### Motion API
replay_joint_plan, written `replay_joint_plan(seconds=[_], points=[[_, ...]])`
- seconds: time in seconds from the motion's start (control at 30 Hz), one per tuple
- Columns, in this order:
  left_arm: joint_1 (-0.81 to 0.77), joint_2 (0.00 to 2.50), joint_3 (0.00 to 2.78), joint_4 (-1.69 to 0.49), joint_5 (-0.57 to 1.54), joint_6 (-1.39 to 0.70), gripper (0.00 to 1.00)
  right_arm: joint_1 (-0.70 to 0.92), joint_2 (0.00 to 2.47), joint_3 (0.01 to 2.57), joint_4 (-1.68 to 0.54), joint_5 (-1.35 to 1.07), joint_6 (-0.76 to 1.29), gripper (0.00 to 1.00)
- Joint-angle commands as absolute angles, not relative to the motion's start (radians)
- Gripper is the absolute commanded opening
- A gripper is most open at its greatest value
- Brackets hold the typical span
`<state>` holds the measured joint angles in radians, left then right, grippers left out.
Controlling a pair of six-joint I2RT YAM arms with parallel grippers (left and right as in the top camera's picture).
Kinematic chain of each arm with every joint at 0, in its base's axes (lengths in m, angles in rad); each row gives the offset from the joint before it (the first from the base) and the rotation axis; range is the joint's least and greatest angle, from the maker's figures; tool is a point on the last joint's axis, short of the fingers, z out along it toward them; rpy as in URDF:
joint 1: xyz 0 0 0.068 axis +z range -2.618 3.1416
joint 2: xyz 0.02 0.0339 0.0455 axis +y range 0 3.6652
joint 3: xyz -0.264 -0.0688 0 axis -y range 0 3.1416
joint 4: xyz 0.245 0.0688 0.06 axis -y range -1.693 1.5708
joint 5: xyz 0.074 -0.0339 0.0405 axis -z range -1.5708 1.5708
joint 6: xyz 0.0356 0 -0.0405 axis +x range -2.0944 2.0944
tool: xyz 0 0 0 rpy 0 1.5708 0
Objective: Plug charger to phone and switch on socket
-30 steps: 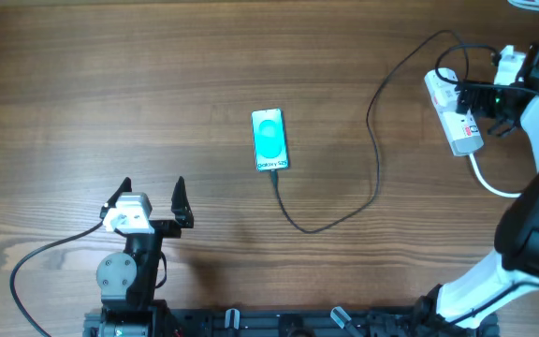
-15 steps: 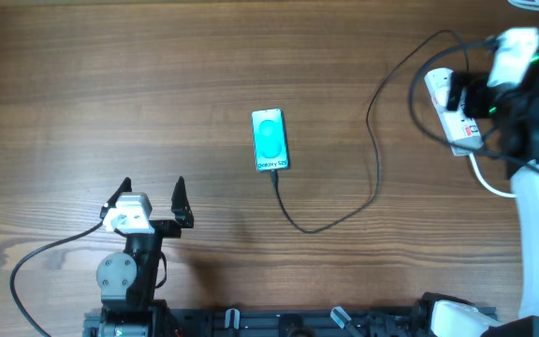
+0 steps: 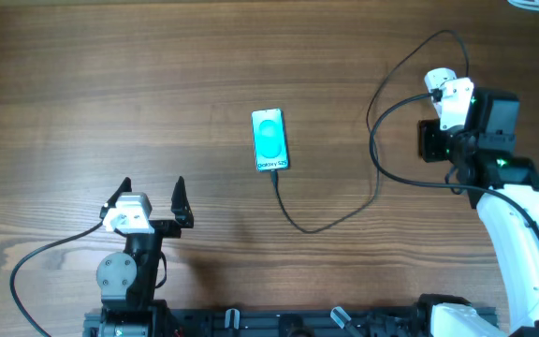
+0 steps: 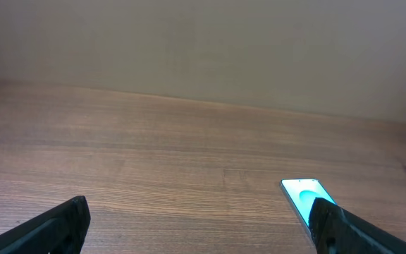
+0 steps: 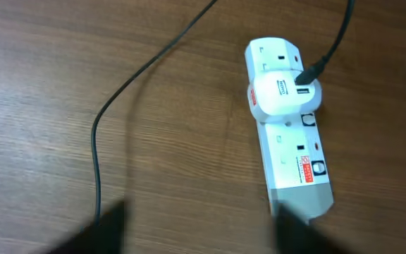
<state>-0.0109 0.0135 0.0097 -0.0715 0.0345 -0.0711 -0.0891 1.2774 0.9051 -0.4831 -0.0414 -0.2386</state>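
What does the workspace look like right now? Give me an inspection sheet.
Surface: brown wooden table.
Job's things: phone flat, screen lit; charger cable runs from the phone's near edge to its white adapter, plugged into the socket; switch position unclear.
Clutter: nothing seen.
Grippers: left gripper open, empty; right gripper above the socket, fingers apart, holding nothing.
Cables: black lead trails from the left gripper's wrist camera.
Surroundings: plain wall behind the table.
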Motion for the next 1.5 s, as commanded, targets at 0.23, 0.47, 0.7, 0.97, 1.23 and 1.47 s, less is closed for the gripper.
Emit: replay_joint_plan(seconds=[0.23,0.47,0.7,0.97,1.23,1.47], points=[[-0.004,0.003,0.006,-0.077,0.025,-0.052,1.00,-0.081,1.258,0.505,-0.048,-0.247,-0.256,1.00],[-0.004,0.003,0.006,-0.077,0.025,-0.052,1.00,-0.081,1.258,0.334,0.171,-0.241,-0.207,1.00],[-0.004,0.003,0.006,-0.077,0.025,-0.052,1.00,-0.081,1.258,0.241,0.224,-0.218,-0.206,1.00],[-0.004,0.003,0.006,-0.077,0.025,-0.052,1.00,-0.083,1.231,0.092,0.379,-0.215,-0.102,1.00],[-0.004,0.003,0.006,-0.077,0.025,-0.052,1.00,-0.083,1.170,0.035,0.389,-0.215,-0.084,1.00],[-0.004,0.003,0.006,-0.077,0.025,-0.052,1.00,-0.083,1.100,0.005,0.380,-0.211,-0.076,1.00]])
